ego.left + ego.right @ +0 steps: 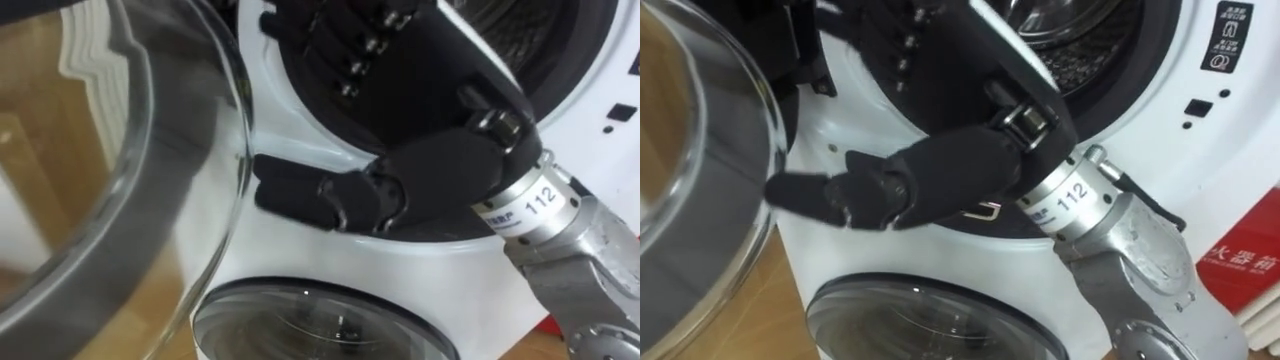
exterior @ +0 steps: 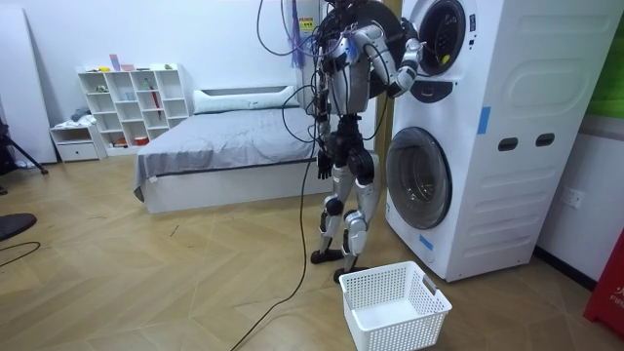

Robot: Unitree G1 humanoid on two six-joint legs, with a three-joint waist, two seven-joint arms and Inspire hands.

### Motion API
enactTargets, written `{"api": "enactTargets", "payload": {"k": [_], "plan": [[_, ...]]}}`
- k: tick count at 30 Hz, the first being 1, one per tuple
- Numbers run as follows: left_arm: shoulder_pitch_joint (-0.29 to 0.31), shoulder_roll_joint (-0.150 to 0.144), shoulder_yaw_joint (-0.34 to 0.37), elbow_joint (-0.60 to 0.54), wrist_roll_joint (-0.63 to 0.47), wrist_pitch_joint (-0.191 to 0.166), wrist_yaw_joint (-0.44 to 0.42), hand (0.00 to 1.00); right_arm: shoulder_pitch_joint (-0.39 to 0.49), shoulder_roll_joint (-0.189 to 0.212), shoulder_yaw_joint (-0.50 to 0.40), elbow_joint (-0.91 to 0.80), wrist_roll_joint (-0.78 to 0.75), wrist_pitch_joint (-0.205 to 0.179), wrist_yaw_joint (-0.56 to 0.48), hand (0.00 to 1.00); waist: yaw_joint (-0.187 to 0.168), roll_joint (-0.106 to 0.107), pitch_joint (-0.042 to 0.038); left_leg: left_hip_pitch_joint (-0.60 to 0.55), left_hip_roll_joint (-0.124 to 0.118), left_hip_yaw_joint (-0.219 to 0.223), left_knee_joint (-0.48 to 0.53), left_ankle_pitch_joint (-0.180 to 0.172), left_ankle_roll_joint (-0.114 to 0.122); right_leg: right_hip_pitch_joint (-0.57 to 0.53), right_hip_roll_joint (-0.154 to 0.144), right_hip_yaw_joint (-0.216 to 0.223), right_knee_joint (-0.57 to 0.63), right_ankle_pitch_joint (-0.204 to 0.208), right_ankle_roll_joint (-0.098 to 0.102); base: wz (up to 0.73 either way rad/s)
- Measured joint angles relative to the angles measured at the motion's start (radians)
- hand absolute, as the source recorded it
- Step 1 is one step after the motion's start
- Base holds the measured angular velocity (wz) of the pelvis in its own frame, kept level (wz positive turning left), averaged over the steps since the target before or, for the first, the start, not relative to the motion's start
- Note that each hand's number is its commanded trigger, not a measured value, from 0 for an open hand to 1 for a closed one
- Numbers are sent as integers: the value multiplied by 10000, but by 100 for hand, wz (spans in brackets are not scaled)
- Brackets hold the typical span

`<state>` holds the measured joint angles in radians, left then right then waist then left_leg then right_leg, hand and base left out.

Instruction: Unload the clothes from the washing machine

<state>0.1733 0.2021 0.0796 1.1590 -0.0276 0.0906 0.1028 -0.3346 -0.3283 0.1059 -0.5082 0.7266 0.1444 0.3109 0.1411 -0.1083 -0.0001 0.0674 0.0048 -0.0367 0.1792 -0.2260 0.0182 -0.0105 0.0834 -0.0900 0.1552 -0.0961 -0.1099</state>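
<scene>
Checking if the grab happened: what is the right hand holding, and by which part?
Nothing. The right hand is open at the rim of the upper washing machine opening, no cloth in its fingers.

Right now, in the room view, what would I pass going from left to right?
White shelf unit → bed → stacked washing machines → red object at the right edge.
</scene>
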Motion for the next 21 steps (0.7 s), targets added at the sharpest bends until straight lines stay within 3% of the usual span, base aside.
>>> {"api": "enactTargets", "payload": {"k": [10,17,21], "plan": [[434,-73,181,-150,0,333,4,0,-18,-256,-629,1530,-615,19,-1395,0,-188,54,1,-49,-10,-37,88,0,-1,-13,-15,-30,-44,-4,6,0],[500,-142,467,-404,228,341,13,0,-812,-375,-1307,2415,-681,28,-2068,0,-322,38,-11,-94,-24,-91,84,1,0,-27,-40,-129,-61,-37,26,3],[507,-144,688,-409,228,361,16,0,-978,-721,-1306,2594,-852,30,-2227,0,-293,1,-32,-83,-17,-88,75,4,1,-13,-42,-166,-57,-43,24,2]]}}
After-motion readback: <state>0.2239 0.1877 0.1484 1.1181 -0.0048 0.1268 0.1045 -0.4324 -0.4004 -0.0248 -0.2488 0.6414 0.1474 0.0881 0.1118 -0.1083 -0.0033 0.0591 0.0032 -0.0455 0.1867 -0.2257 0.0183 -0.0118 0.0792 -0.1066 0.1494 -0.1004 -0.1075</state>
